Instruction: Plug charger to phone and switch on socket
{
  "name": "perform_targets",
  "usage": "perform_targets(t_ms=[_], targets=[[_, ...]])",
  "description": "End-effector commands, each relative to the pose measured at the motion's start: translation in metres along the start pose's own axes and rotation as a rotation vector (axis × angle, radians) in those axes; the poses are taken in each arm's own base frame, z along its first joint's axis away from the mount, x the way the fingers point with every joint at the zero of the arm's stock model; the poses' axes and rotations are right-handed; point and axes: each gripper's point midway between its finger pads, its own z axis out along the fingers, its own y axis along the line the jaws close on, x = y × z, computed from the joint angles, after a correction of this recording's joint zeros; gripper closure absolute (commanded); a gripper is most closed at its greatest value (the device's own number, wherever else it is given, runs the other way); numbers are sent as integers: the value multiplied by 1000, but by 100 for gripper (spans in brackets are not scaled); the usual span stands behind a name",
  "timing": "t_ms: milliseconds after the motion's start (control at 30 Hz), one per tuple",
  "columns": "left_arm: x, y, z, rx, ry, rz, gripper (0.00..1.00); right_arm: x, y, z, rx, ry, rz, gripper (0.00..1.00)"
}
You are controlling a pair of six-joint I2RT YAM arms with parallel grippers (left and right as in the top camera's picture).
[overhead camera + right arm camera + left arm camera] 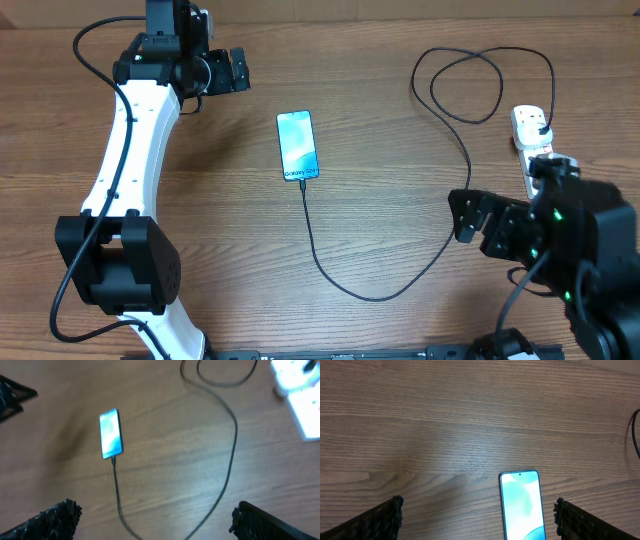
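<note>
Seemingly the limp, thin charger (378, 298) runs from the phone (297, 145) mid-table to the socket (522, 120) at right (pinch just behind its stiff tip), while left gripper (242, 70) and right gripper (460, 217) gape empty

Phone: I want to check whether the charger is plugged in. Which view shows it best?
Overhead: the whole phone lies sharp, with the charger reaching its lower short edge. Right wrist shows both too, but small and blurred. Left wrist catches only the phone's upper part, no connector.
</note>
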Motion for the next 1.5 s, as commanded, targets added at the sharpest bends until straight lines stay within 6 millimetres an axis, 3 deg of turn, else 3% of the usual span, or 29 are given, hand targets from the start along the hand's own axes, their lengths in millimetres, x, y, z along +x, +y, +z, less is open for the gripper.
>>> perform_targets(t_ms=[0,167,367,667,1067,1467], targets=[[0,1,3,-6,2,13,0,0,-17,-10,28,-94,-21,0],[0,1,3,-6,2,13,0,5,-34,-6,39,-187,-15,0],[0,1,3,-6,2,13,0,6,-30,2,-58,-366,-156,0],[0,1,3,-6,2,13,0,9,-45,20,-74,-529,-145,0],[0,1,3,-6,2,13,0,12,-43,44,-169,-703,-185,0],[0,1,3,-6,2,13,0,15,-43,49,-213,-804,-206,0]])
